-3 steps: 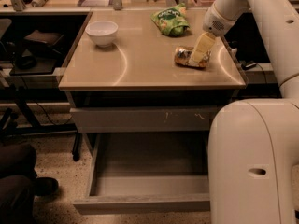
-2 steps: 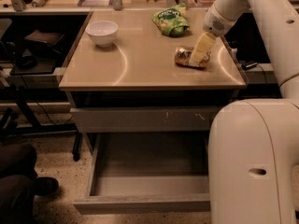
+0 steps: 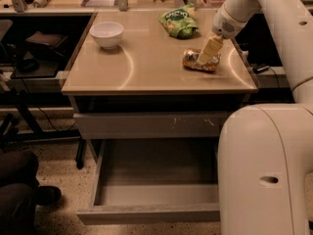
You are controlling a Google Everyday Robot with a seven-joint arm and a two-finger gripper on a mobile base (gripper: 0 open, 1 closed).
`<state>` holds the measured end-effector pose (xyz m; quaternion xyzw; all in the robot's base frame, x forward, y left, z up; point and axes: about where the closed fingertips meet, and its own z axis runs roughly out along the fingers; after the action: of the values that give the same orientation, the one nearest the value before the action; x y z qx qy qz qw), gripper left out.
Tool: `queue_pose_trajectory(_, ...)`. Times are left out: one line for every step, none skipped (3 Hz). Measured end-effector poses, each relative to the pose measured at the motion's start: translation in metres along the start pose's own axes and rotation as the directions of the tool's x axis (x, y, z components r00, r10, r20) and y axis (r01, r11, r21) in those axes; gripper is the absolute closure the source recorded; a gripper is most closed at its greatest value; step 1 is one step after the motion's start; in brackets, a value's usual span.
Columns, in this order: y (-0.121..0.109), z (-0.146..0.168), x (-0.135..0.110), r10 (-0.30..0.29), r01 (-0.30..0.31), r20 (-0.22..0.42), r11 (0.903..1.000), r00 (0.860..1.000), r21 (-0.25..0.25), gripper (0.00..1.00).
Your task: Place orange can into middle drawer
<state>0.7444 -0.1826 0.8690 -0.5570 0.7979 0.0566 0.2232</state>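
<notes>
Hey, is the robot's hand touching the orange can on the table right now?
Cannot tell. In the camera view the hand overlaps the orange can near the table's right edge, so any contact or gap is hidden.

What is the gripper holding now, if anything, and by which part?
It cannot be told. The gripper is down on the orange can, at its upper right side, but the can lies on the table and a hold is not visible.
</notes>
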Motion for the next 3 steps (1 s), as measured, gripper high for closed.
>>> queue_pose_trajectory(0.0,0.0,0.0,0.0,0.0,0.0,1.0,1.0,0.0,0.62)
queue_pose_trajectory(0.0,0.0,0.0,0.0,0.0,0.0,1.0,1.0,0.0,0.86)
queue_pose_trajectory(0.0,0.0,-0.0001,0.0,0.0,0.0,1.0,1.0,0.0,1.0)
